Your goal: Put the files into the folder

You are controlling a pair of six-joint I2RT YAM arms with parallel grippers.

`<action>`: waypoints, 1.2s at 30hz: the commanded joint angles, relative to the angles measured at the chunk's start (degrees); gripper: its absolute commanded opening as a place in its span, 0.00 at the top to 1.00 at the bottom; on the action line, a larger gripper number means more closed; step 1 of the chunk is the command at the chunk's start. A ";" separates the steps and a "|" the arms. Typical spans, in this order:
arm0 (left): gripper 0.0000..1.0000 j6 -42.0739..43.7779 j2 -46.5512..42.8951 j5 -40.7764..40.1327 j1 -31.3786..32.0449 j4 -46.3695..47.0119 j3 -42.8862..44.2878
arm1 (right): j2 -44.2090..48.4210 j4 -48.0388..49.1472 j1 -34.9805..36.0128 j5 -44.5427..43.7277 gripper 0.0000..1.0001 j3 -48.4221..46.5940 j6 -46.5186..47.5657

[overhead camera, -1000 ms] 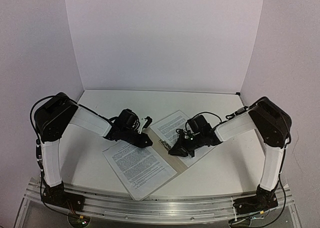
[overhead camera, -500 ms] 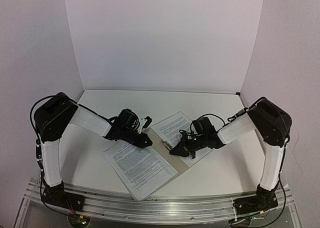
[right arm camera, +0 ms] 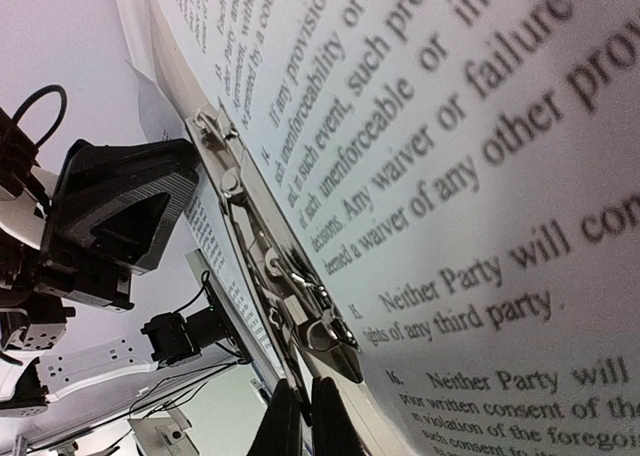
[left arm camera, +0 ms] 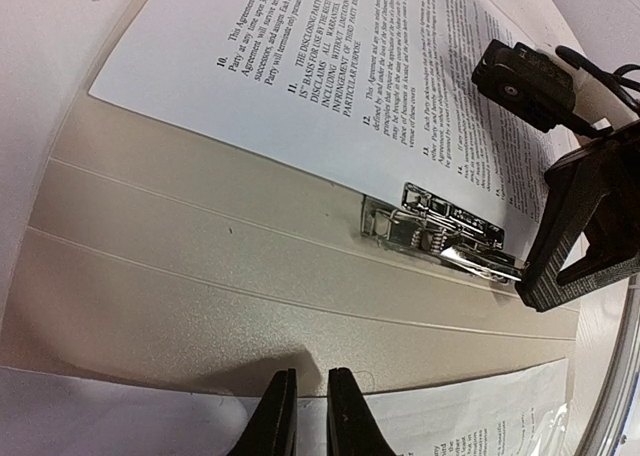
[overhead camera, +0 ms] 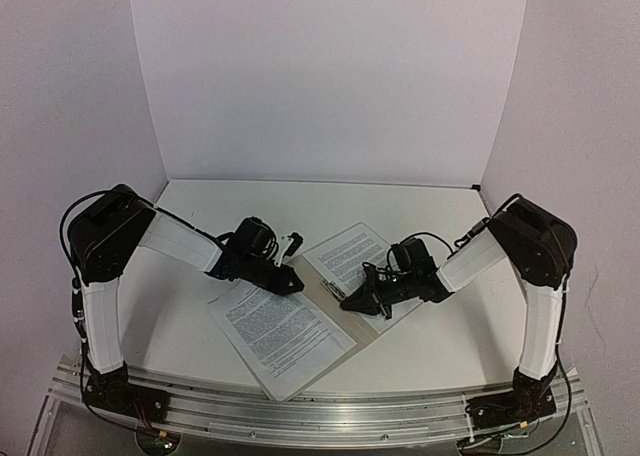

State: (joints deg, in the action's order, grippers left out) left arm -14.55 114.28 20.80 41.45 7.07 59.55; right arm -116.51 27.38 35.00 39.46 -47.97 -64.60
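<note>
Mid-right: closed right end effector (left arm camera: 540,286) against metal clip (left arm camera: 440,238), likely prying it open for files (left arm camera: 330,66). Lower centre: left end effector (left arm camera: 300,421), narrow gap, apparently steadying folder (left arm camera: 200,246); grip unclear.

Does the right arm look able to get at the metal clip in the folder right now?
Likely yes. The right end effector, shut, sits at the lever end of the metal clip with nothing between them; the left end effector stands apart, across the bare strip of the folder.
</note>
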 commanded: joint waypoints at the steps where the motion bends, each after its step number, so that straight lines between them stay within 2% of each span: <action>1: 0.87 0.59 2.05 -3.23 -0.85 -10.47 -1.77 | -6.37 -16.35 -1.74 -9.75 1.00 3.93 -5.48; 7: 0.87 0.23 2.13 -3.27 -0.91 -9.35 -3.03 | -4.74 -6.68 -3.51 -9.76 1.00 10.83 -13.77; 11: 0.87 0.05 2.09 -3.22 -0.94 -9.05 -3.21 | -7.24 -5.93 -3.54 -9.13 1.00 11.33 -15.13; 20: 0.88 -0.22 2.18 -2.91 -1.09 -9.31 -3.06 | -10.29 -7.38 -3.44 -10.82 1.00 11.95 -17.74; 27: 0.88 0.04 2.23 -2.44 -1.28 -9.37 -2.74 | -9.85 -16.61 -3.12 -12.99 1.00 9.64 -13.28; 29: 0.88 0.24 2.10 -0.95 -1.24 -9.38 -2.10 | -9.57 -17.81 -3.10 -13.17 1.00 8.85 -12.35; 32: 0.84 1.71 1.22 7.00 -1.50 -8.54 0.93 | -9.33 -20.40 -3.10 -13.24 1.00 6.51 -10.03; 36: 0.73 7.94 0.73 18.07 -2.14 -8.18 5.85 | -8.52 -20.52 -2.18 -11.44 1.00 3.81 -9.52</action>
State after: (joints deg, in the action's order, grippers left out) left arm -12.51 114.41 27.99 39.68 3.49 61.47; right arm -118.48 33.85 33.01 41.17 -46.17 -70.39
